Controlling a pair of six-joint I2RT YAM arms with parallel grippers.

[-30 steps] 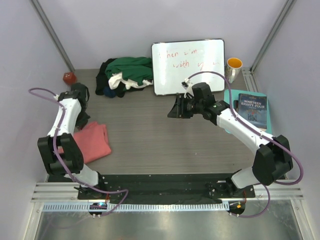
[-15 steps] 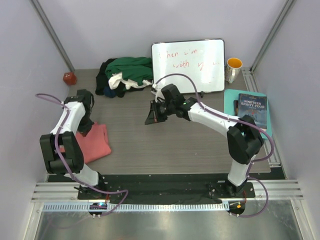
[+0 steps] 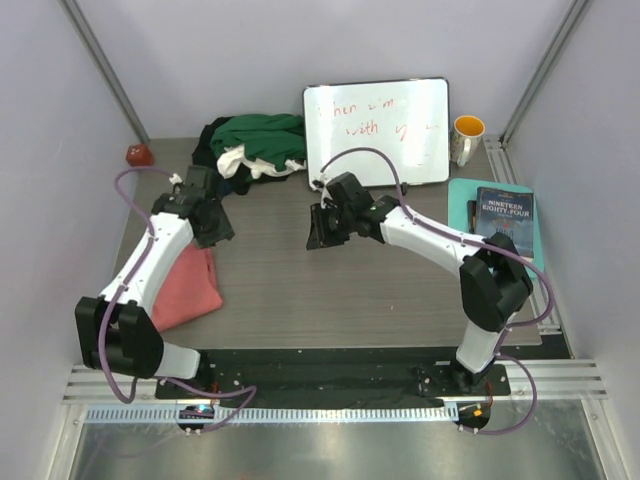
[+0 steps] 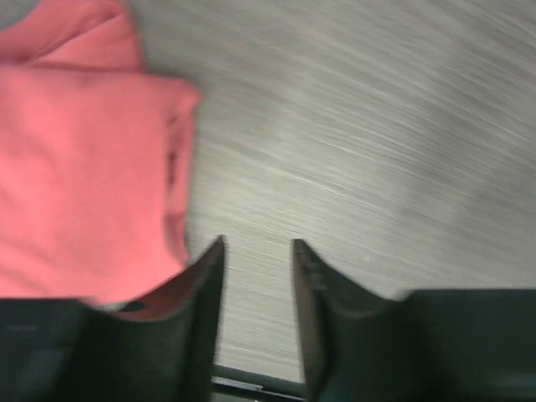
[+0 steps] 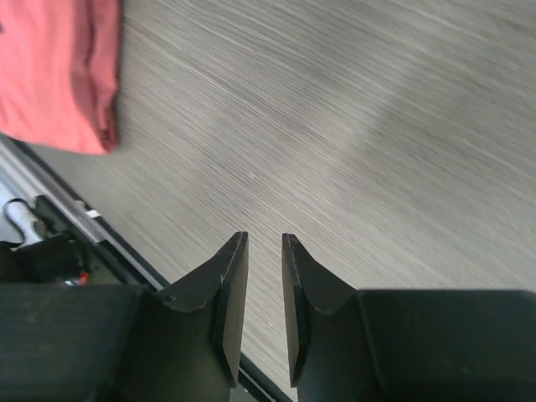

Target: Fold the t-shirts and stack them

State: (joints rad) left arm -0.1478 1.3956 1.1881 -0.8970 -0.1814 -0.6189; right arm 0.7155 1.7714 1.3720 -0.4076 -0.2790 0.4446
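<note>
Holding left fingers (image 4: 203, 289) and right fingers (image 5: 232, 289) slightly parted and empty past the pink t-shirt (image 3: 185, 285), we are risking grabbing several tangled t-shirts (image 3: 255, 145) heaped behind it together.

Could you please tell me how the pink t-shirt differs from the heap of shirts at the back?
The pink t-shirt lies flat and folded; the heap is crumpled. The pink t-shirt is one colour; the heap mixes green, white and black. The pink t-shirt sits front left; the heap, at the back by the whiteboard. Both are cloth.
</note>
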